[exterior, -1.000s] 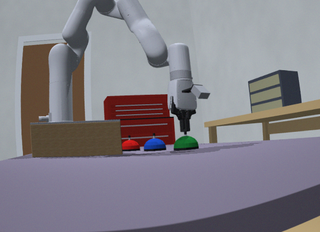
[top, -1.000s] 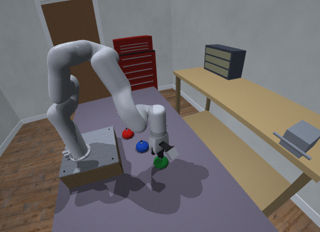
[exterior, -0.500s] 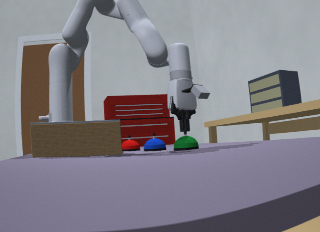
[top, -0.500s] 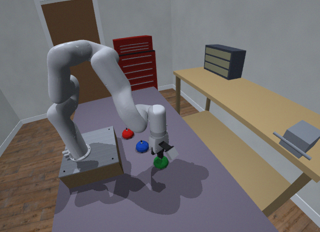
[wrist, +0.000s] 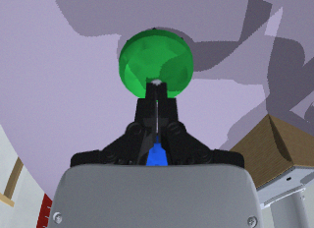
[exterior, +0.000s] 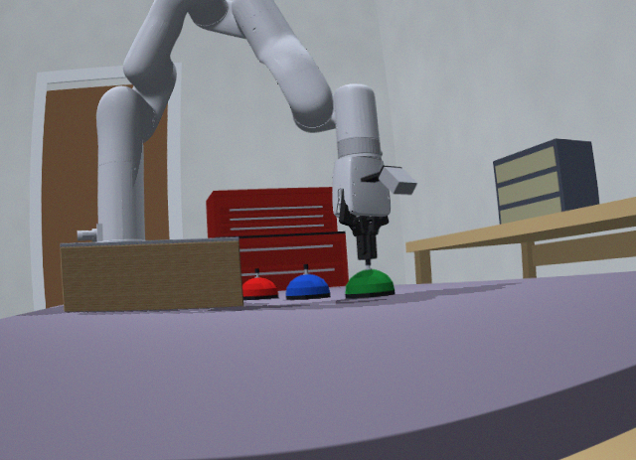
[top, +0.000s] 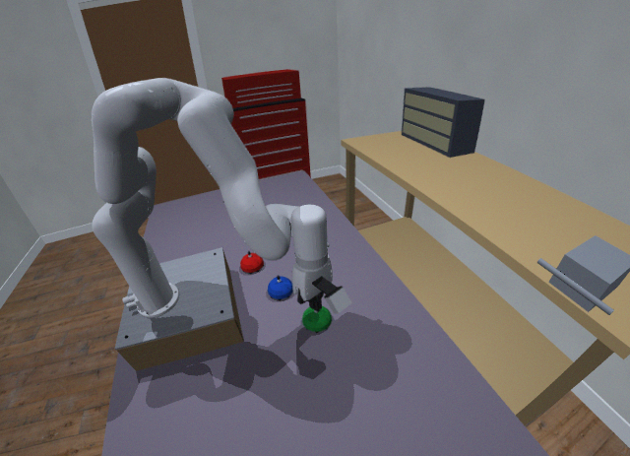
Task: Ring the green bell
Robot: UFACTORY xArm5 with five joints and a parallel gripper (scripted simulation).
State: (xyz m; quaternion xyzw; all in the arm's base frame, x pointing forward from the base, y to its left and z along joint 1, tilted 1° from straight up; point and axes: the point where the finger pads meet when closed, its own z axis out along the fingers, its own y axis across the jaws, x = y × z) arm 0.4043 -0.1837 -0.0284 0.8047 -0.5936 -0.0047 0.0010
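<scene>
The green bell (top: 316, 319) sits on the purple table, last in a row after the red bell (top: 251, 262) and the blue bell (top: 279, 286). My gripper (exterior: 367, 256) is shut and empty, pointing straight down right above the green bell (exterior: 369, 283). In the side view a short piece of the button stem (exterior: 368, 264) shows between the fingertips and the dome; I cannot tell whether the tips touch it. In the wrist view the shut fingers cover only the lower part of the green dome (wrist: 156, 63), with a small white tip, likely the button, just above them.
The arm's base box (top: 177, 308) stands left of the bells. The blue bell (exterior: 307, 285) and red bell (exterior: 259, 286) lie close to the left of the green one. A wooden bench and shelf (top: 483, 268) run along the table's right side.
</scene>
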